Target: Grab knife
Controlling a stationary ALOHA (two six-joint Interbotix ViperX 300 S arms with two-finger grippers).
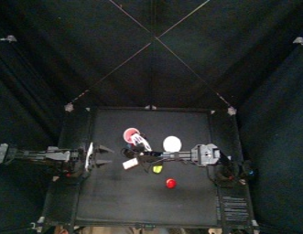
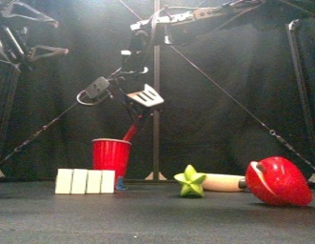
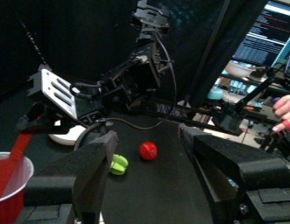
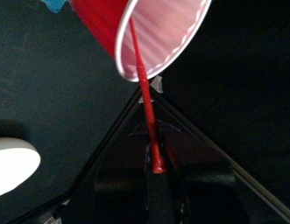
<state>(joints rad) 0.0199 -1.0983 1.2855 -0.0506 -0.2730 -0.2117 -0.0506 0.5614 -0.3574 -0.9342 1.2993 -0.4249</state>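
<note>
The scene is dimly lit overall, the black curtains [image 1: 44,64] absorbing most of the light. In the top view the table [image 1: 117,196] is rendered dark, and small items are poorly resolved. In the front view a bright haze is seen behind the upper middle, and glare is produced on the round red lump [image 2: 279,181]. In the left wrist view, lit monitor screens [image 3: 269,39] are overexposed and softened. In the right wrist view the red cup [image 4: 141,35] is brightly lit, while the near foreground is left dark and blurred.
</note>
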